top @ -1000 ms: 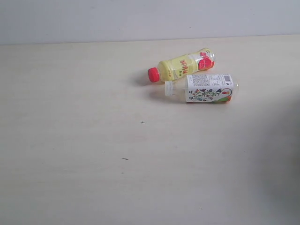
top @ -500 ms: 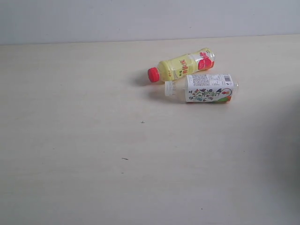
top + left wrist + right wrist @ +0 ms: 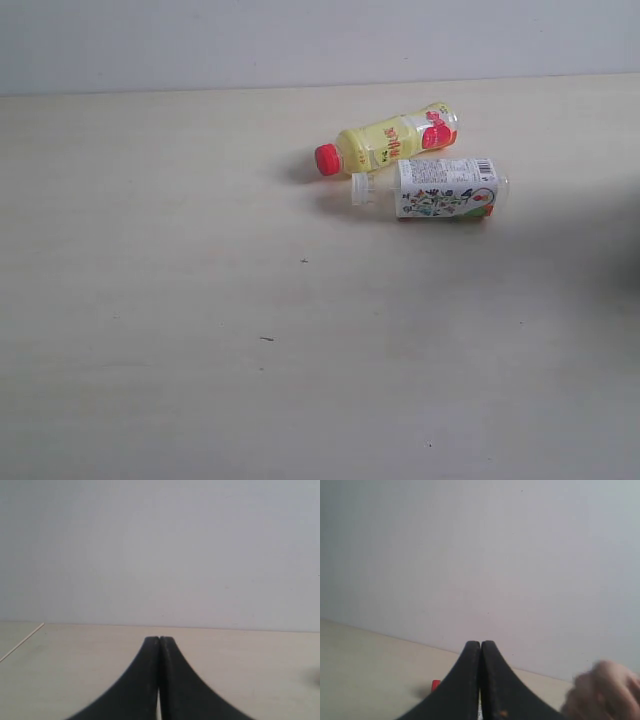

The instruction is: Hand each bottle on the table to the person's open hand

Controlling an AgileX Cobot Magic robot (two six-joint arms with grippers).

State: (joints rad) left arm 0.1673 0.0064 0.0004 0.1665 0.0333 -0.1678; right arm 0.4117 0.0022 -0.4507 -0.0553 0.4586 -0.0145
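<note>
Two bottles lie on their sides on the pale table point(image 3: 150, 300). The yellow bottle with a red cap point(image 3: 388, 139) is farther back, and the white bottle with a floral label point(image 3: 432, 188) lies just in front of it, almost touching. My left gripper point(image 3: 159, 639) is shut on nothing, above bare table. My right gripper point(image 3: 480, 643) is also shut and empty; a red cap point(image 3: 435, 685) peeks out beside its fingers. A blurred bare hand point(image 3: 602, 690) shows at the edge of the right wrist view. Neither gripper appears in the exterior view.
A plain pale wall point(image 3: 300, 40) runs behind the table's far edge. A few tiny dark specks point(image 3: 266, 339) dot the table. A soft shadow point(image 3: 610, 300) darkens the table's right side.
The dark shadow at the right edge of the exterior view has drawn back rightward. The two bottles have not moved.
</note>
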